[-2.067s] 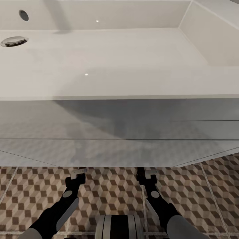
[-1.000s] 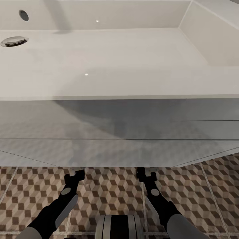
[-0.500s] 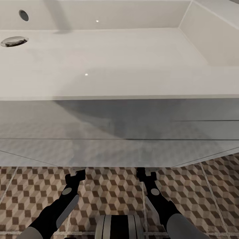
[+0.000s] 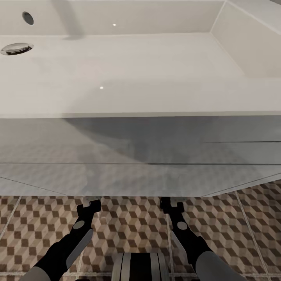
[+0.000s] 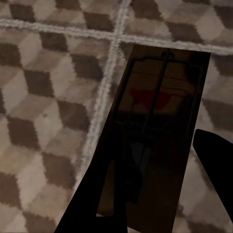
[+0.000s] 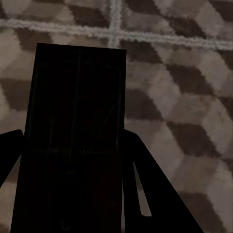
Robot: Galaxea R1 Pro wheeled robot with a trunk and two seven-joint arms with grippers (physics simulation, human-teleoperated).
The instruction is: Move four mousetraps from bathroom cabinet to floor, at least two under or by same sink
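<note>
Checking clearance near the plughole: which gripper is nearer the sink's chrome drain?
Left. The left gripper sits below the sink on the drain's side; the right gripper is further over, toward the basin's middle.

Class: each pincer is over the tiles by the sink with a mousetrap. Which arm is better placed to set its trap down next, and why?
Neither clearly. The left pincer and right pincer both hang low at the bathroom sink front, each with a mousetrap between its fingers over the bathroom floor. Choosing left, hedged: its trap shows more plainly.

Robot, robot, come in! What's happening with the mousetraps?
Left gripper and right gripper each around a mousetrap. Low over floor, at sink front. Nothing blocking.
</note>
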